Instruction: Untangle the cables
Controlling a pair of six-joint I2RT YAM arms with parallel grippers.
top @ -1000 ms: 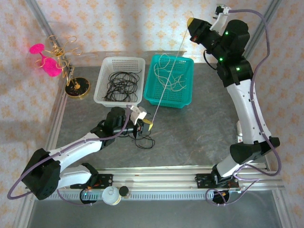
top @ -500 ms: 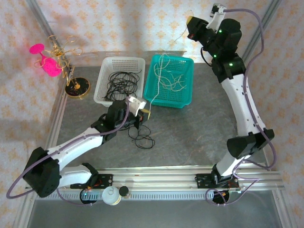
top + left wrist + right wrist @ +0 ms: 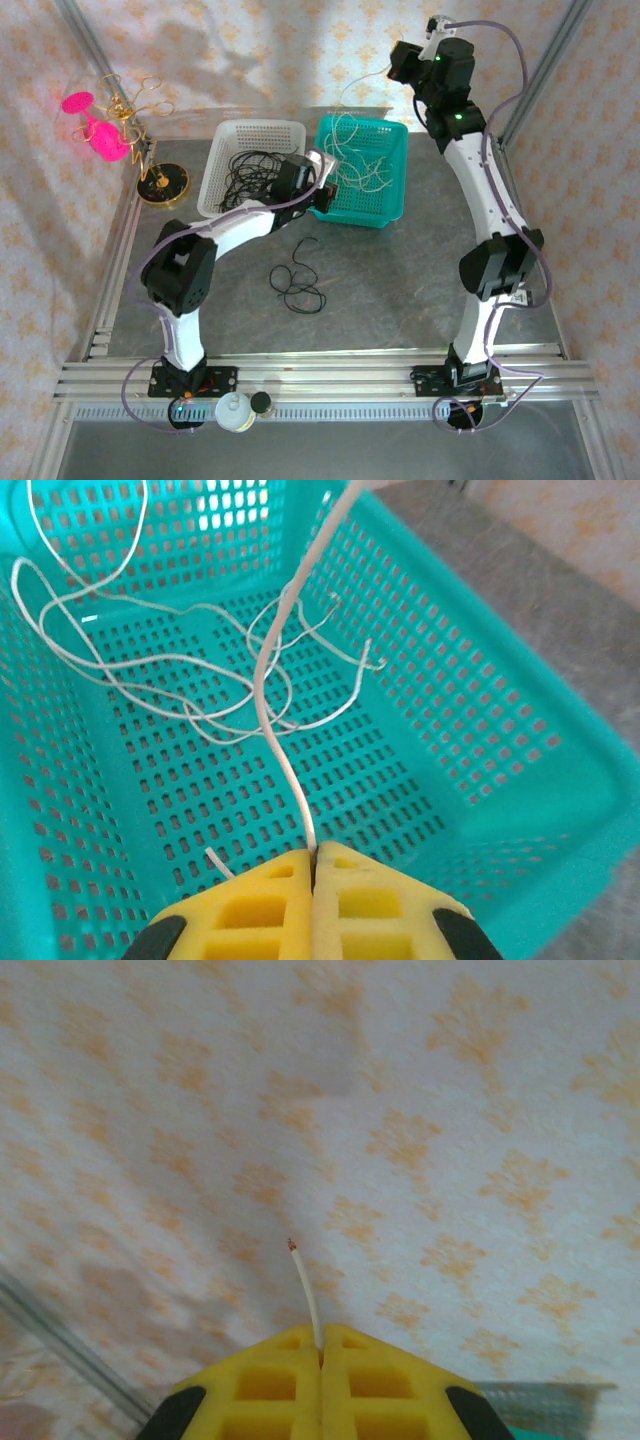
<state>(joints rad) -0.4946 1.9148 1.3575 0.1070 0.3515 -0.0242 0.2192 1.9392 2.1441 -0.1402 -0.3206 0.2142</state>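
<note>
The white cable (image 3: 260,680) is pinched at both ends by the left gripper (image 3: 313,855) and the right gripper (image 3: 320,1348). The left one has been moved up over the green basket (image 3: 360,213), upper middle. The black cable (image 3: 296,290) is left alone mid-frame, so the two look pulled apart.

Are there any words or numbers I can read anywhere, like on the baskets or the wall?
None: no word, label, brand, number or sign can be read here.
The teal basket and the white basket are plain plastic with holes.
The wallpaper has only an orange leafy pattern, no letters.
</note>
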